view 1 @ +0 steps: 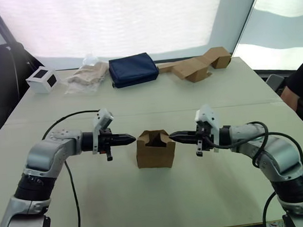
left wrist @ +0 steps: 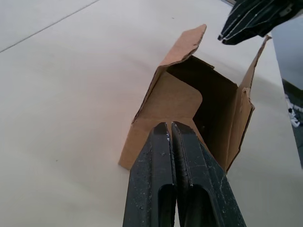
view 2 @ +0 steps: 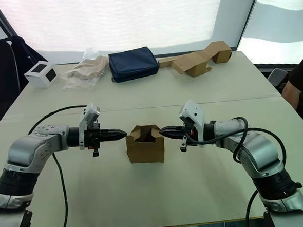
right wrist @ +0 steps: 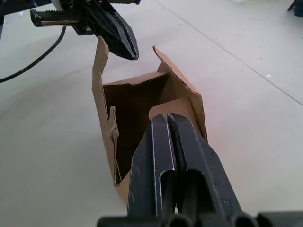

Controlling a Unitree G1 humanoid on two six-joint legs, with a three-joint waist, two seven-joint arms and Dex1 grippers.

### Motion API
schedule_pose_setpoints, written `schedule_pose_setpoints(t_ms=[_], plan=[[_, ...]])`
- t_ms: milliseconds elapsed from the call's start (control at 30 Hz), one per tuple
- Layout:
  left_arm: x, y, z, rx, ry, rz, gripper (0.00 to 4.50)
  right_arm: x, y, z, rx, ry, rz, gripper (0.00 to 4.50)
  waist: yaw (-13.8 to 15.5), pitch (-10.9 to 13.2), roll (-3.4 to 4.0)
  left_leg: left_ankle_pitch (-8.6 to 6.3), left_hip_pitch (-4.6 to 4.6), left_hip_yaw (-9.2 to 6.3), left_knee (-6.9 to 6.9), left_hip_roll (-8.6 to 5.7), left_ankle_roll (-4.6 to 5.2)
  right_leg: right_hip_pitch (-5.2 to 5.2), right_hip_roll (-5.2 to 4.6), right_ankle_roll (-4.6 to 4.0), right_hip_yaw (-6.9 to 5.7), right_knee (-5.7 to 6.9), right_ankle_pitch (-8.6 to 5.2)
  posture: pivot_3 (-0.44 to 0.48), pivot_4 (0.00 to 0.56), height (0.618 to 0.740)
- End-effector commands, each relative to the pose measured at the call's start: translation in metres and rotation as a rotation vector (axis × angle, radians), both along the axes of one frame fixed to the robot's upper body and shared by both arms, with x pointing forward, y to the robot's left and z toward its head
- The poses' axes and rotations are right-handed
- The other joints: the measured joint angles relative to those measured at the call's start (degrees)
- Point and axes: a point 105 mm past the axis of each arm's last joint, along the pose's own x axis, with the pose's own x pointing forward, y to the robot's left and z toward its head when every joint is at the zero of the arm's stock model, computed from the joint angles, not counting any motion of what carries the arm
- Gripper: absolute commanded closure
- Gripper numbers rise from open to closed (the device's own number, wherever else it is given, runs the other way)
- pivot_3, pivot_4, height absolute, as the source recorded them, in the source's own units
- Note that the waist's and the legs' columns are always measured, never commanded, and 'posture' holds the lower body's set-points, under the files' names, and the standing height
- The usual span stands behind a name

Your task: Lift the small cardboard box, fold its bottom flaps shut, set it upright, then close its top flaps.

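The small cardboard box (view 1: 155, 153) stands upright at the middle of the table with its top open. Its top flaps (left wrist: 187, 42) stick up, and one rounded flap (left wrist: 177, 101) leans inward. The bottom flaps are hidden beneath it. My left gripper (view 1: 132, 140) is shut, level with the box's left rim, its tip right at the leaning flap. My right gripper (view 1: 172, 137) is shut too, pointing at the right rim, where another flap (right wrist: 182, 106) tilts inward under its tip. Both grippers hold nothing.
Along the table's far edge lie a white cube with black squares (view 1: 41, 79), a plastic-wrapped tan bundle (view 1: 87, 76), a navy pouch (view 1: 133, 69) and a long flattened cardboard piece (view 1: 197, 65). A person (view 1: 302, 91) stands at the right edge.
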Motion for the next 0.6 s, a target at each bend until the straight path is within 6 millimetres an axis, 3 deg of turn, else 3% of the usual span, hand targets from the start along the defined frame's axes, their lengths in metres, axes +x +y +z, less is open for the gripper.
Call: schedule_pose_setpoints(t_ms=[33, 267, 600], plan=[[0.0, -0.007, 0.004, 0.008, -0.043, -0.029, 4.41, 0.002, 0.004, 0.005, 0.0, -0.041, 0.029, 4.5, 0.01, 0.0, 0.0, 0.0, 0.0, 0.0, 0.0, 0.0, 0.0, 0.0, -0.02, 0.0, 0.0, 0.0, 0.0, 0.0, 0.15, 0.74], [0.006, -0.022, -0.009, 0.045, -0.067, -0.052, 4.41, 0.01, 0.012, -0.007, -0.055, -0.042, 0.079, 4.5, -0.02, 0.0, 0.0, 0.0, 0.01, 0.0, 0.01, 0.0, 0.0, 0.0, 0.0, 0.0, 0.0, 0.02, 0.0, 0.0, 0.15, 0.74], [0.005, -0.025, -0.015, 0.052, -0.056, -0.067, 4.41, 0.014, 0.015, -0.018, -0.121, -0.05, 0.127, 4.5, -0.04, 0.0, 0.0, 0.0, 0.01, 0.0, 0.01, 0.0, 0.0, 0.0, -0.03, 0.0, 0.0, 0.02, 0.0, 0.0, 0.15, 0.74]])
